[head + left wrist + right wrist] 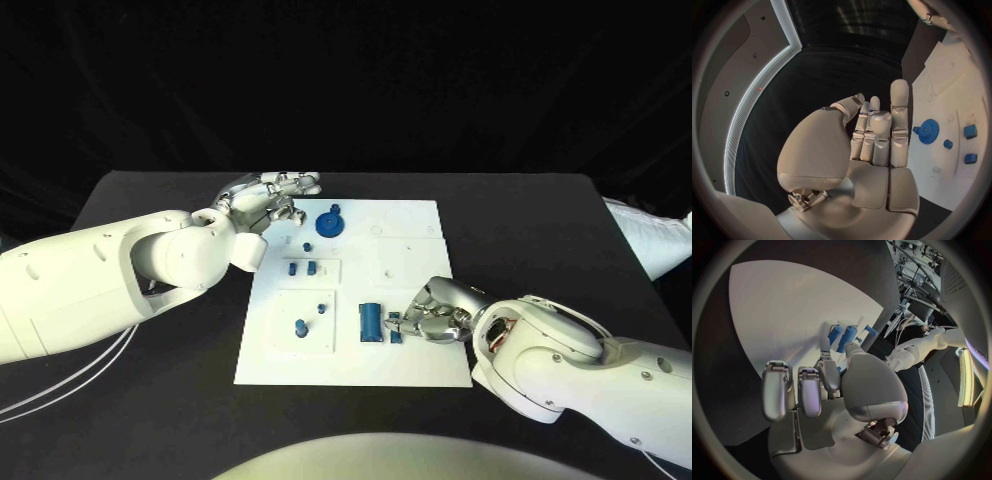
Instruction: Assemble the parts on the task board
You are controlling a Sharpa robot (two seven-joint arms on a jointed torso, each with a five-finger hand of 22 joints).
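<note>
Head view: right hand (pixel 433 318) touches blue part (pixel 395 330) on task board (pixel 411 225).

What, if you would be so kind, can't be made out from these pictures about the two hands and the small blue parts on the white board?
- Left hand: head view too small to tell whether its fingertips hold anything; in the left wrist view a blue speck shows between the curled fingers, unclear.
- Right hand: its fingers cover the small blue part by the white task board's near edge; contact uncertain.
- Blue gear: seated or loose, unclear.
</note>
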